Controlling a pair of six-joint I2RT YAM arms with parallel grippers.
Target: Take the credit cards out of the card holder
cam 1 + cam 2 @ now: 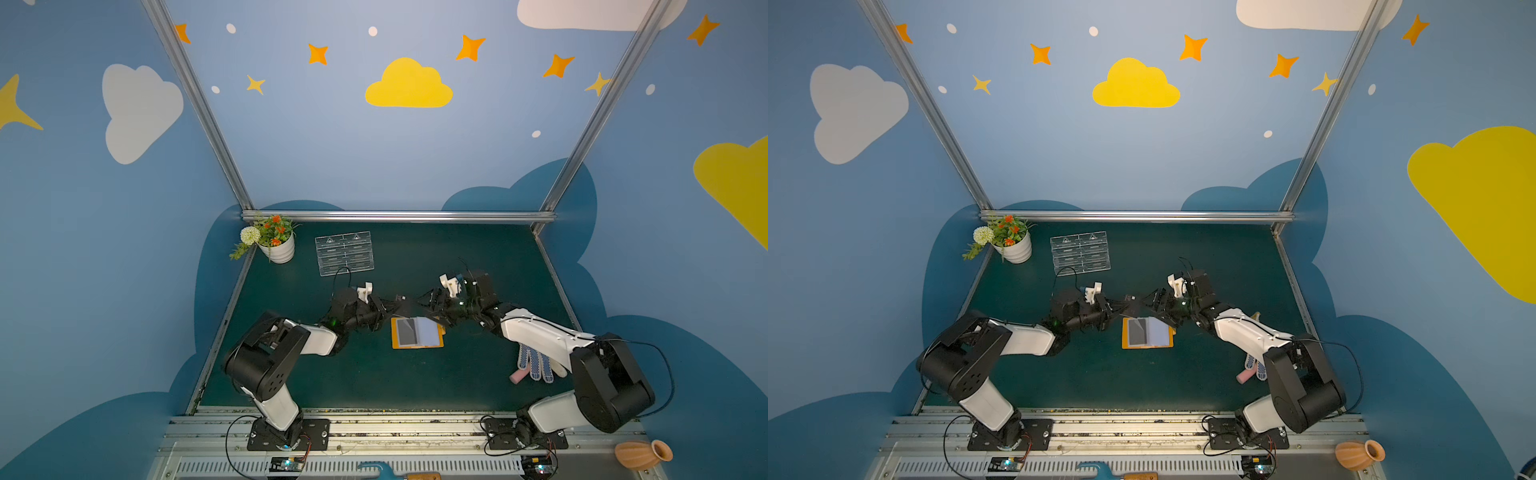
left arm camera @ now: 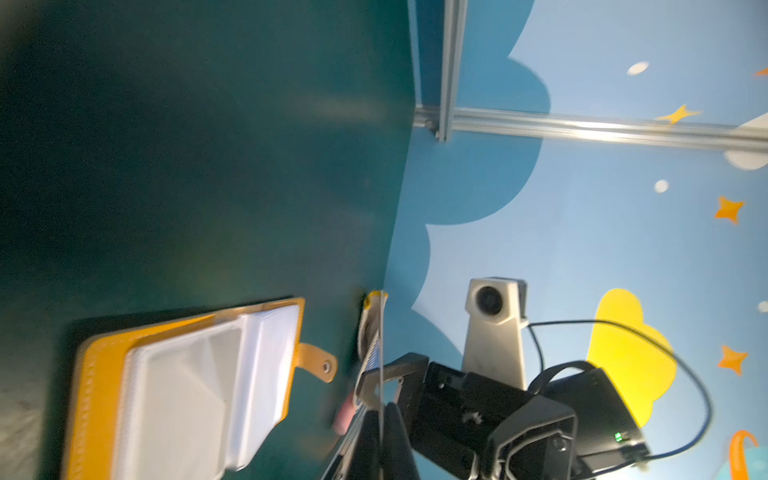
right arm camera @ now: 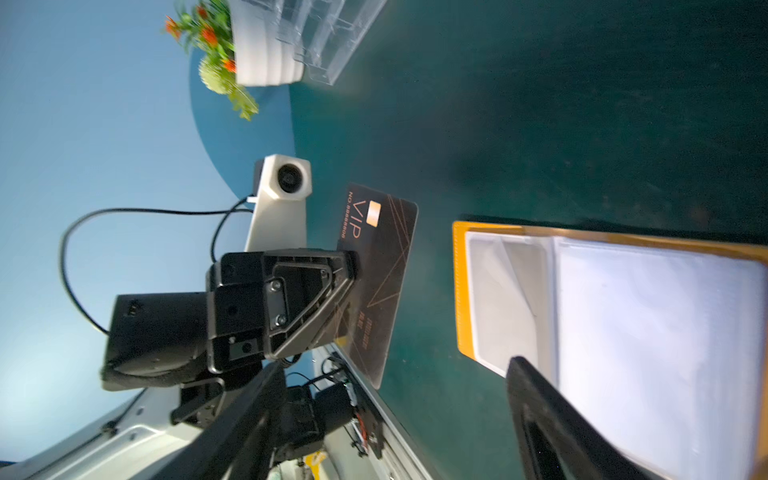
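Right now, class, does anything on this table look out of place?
A dotted glove and a pink object lie partly under the right arm, foreign to this task. One clear sleeve in the card holder looks creased.

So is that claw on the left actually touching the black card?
Touching. The right wrist view shows it plainly: the left gripper is shut on the credit card, clamped over one edge of the card and holding it.

A dark green worktop (image 1: 374,382) is enclosed by blue walls (image 1: 332,158) painted with clouds and orange stars, with aluminium rails (image 1: 399,216) set along the corners. A white flower pot (image 1: 280,249) is stood where two rails are met, and a clear acrylic stand (image 1: 344,253) is seen just beside the pot.
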